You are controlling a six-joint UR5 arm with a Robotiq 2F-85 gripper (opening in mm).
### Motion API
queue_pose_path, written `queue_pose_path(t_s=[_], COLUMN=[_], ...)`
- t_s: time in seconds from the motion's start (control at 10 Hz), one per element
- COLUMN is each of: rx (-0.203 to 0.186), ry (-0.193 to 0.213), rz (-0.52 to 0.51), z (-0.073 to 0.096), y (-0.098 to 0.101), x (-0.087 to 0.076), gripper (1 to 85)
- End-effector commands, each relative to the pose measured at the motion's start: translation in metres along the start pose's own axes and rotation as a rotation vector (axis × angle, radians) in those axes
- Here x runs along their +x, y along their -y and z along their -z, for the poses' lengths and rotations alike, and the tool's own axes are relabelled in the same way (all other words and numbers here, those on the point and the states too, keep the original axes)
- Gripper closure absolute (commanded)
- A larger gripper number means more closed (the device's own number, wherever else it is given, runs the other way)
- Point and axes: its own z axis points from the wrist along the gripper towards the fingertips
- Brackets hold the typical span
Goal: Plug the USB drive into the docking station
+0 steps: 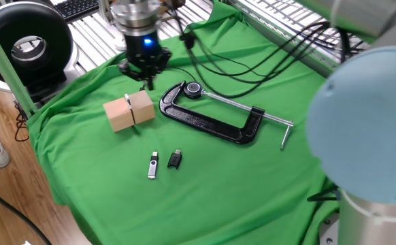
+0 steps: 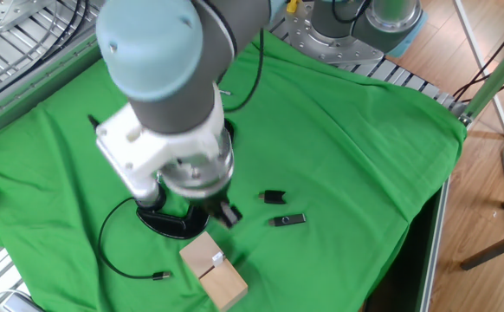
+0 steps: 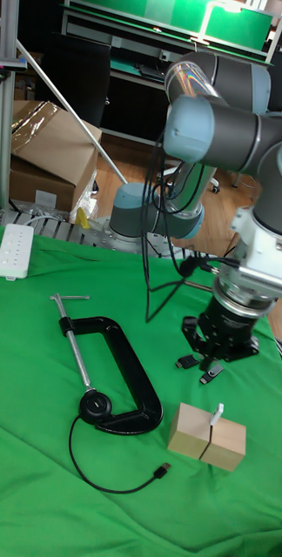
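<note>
While my end effector (image 1: 145, 76) hangs well above the wooden block (image 1: 129, 111), I cannot tell how far its fingers are parted; it touches nothing and carries nothing I can see. The USB drive (image 1: 153, 165) lies on the green-draped surface (image 1: 205, 184), beside a small black adapter (image 1: 175, 159).

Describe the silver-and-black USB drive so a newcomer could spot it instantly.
Start at the black C-clamp on the green cloth. Toward the near edge lie two small sticks; the USB drive is the longer one with the silver body, left of the all-black one.
</note>
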Motion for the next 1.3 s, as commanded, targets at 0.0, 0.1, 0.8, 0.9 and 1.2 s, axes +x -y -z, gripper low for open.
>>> queue_pose_path(t_s=[0.0, 0.1, 0.8, 0.9, 1.2], rx=[-0.073, -0.07, -0.093, -0.043, 0.035], ry=[0.008, 0.024, 0.001, 0.013, 0.036], rz=[-0.015, -0.005, 0.011, 0.0, -0.044], z=[-0.003, -0.003, -0.006, -0.007, -0.014], y=[-0.049, -0.052, -0.056, -0.042, -0.013], x=[-0.009, -0.013, -0.011, -0.014, -0.028], gripper=[50.3, 47.7, 31.3, 31.3, 41.0])
